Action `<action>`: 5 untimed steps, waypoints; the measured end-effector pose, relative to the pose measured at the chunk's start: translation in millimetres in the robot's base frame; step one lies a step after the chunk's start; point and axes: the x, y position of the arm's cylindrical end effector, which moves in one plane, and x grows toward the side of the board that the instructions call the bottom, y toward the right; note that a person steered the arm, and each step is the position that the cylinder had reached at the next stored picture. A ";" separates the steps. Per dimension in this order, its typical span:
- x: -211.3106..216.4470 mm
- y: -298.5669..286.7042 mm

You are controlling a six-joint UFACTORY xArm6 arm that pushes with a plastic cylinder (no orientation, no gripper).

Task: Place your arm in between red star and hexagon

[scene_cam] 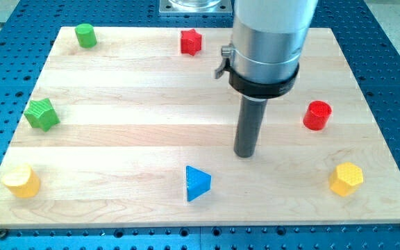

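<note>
The red star (pixel 191 42) lies near the view's top, left of centre. The yellow hexagon (pixel 346 179) lies at the view's bottom right. My tip (pixel 245 154) rests on the wooden board (pixel 117 139) right of centre. It sits below and to the right of the red star and up and to the left of the yellow hexagon, roughly between them. It touches no block.
A red cylinder (pixel 317 114) lies to the right of my tip. A blue triangle (pixel 198 183) lies below and left of it. A green cylinder (pixel 85 35), a green star (pixel 42 114) and a yellow cylinder (pixel 21 181) lie along the left side.
</note>
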 end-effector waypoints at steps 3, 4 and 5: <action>2.0 42.0; 3.4 42.0; 3.4 44.3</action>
